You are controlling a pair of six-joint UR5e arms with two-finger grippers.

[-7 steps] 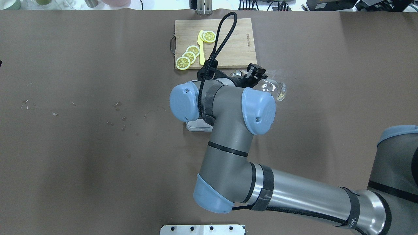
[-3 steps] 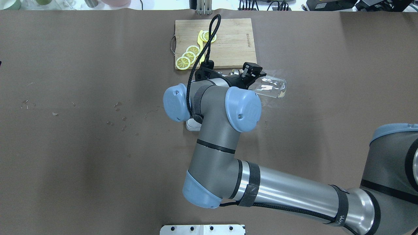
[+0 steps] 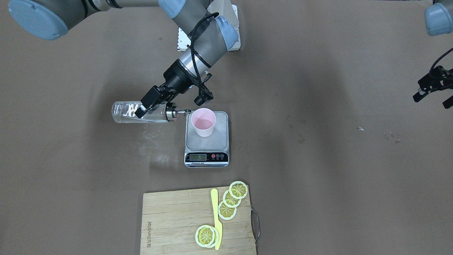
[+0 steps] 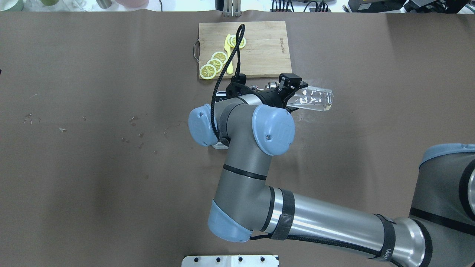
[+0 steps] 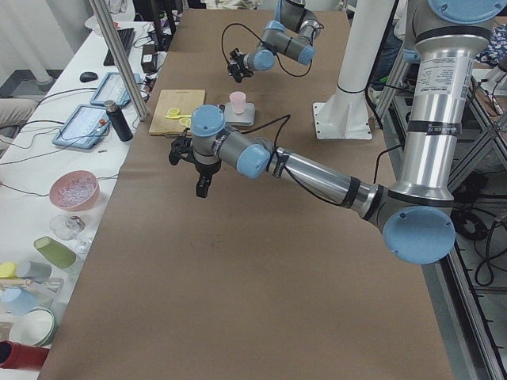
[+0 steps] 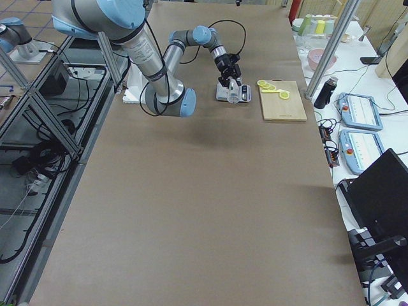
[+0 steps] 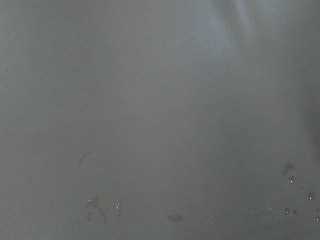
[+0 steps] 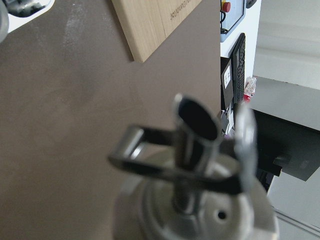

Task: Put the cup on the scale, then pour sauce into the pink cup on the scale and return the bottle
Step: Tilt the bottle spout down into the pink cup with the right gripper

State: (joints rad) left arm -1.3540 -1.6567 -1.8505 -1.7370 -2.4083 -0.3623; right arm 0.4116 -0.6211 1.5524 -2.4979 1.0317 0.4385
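The pale pink cup (image 3: 203, 122) stands upright on the steel platform of the scale (image 3: 207, 141). My right gripper (image 3: 141, 110) is shut on the clear glass bottle (image 3: 125, 112) and holds it about level. Its silver spout (image 3: 184, 112) points at the cup's rim. No stream shows. Clear sauce (image 4: 315, 102) lies along the bottle in the overhead view, where my right gripper (image 4: 290, 88) shows but my arm hides the cup and most of the scale (image 4: 219, 145). The right wrist view shows the spout cap (image 8: 195, 150) close up. My left gripper (image 3: 432, 100) is open and empty, far off.
A wooden cutting board (image 3: 177, 223) with lemon slices (image 3: 231, 200) and a yellow knife (image 3: 216, 219) lies beyond the scale, away from the robot. Small droplets and marks dot the brown table cover (image 3: 389, 136) toward my left gripper.
My right wrist has turned and the bottle has tipped a little further to about level, with its base still out to the right. The elbow has shifted a little.
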